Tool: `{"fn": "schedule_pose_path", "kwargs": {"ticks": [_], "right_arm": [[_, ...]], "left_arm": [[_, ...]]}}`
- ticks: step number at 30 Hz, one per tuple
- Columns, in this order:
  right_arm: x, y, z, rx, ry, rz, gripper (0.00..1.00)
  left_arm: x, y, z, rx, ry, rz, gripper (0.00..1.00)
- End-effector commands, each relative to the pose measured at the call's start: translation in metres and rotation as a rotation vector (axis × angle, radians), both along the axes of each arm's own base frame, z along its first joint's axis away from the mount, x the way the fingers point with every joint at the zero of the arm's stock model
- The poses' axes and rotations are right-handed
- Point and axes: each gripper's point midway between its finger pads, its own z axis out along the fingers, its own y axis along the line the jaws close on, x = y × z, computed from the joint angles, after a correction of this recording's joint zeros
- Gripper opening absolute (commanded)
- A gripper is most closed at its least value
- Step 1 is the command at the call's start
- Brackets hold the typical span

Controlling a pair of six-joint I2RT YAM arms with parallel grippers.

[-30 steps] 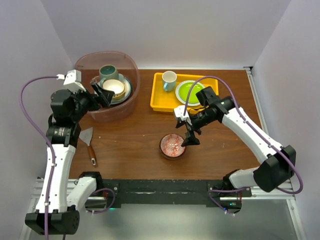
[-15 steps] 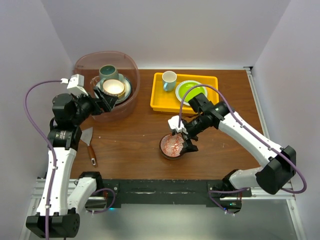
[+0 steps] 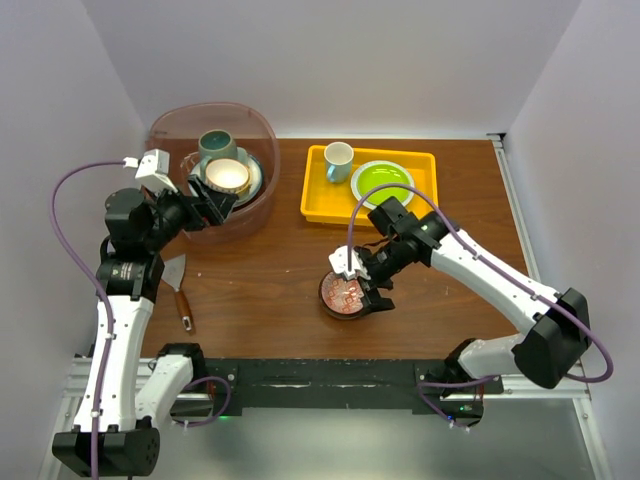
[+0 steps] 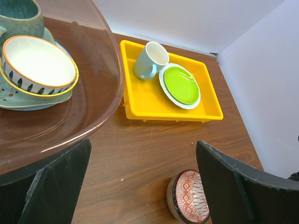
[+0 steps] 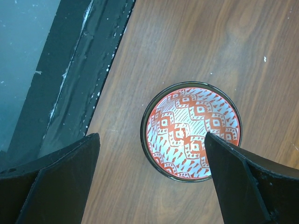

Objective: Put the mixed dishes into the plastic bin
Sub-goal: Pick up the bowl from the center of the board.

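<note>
1. Starting at the left, we find the left gripper [image 3: 212, 203] at the plastic bin's [image 3: 225, 231] near wall, its fingers spread wide and empty.
2. Inside the bin we see a teal mug [image 3: 216, 146] and a striped bowl [image 3: 228, 176] (the bowl sits on a plate [image 4: 18, 101]).
3. Right of the bin, well apart from it, a red patterned bowl [image 5: 194, 130] stands on the table [image 3: 260, 290].
4. Over that bowl we see the right gripper [image 3: 362, 283], fingers wide on either side, gripping nothing.

place: robot lab | signs: plain white walls [image 3: 330, 60]; arms [image 3: 480, 265] bolted to table [image 3: 270, 290]
</note>
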Motion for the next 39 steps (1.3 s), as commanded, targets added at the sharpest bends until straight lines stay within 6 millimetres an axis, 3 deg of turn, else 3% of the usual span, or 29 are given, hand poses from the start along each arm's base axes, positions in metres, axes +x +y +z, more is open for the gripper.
{"fn": "schedule_pose_path", "kwargs": {"ticks": [1,28,34,39], "right_arm": [[0.005,0.003,0.002,0.013,-0.065,0.017,0.98],[0.011,0.005,-0.013,-0.046,-0.107,0.012,0.98],[0.019,0.007,-0.022,-0.070,-0.113,-0.036,0.98],[0.040,0.011,-0.035,-0.115,-0.134,-0.147,0.98]], "left_arm": [[-0.001,-0.004,0.010,-0.025,-0.042,-0.020,1.00],[0.000,0.000,0.012,-0.013,-0.058,0.005,1.00],[0.001,0.003,0.005,-0.008,-0.040,0.018,1.00],[0.001,0.001,0.002,-0.006,-0.038,0.003,1.00]]}}
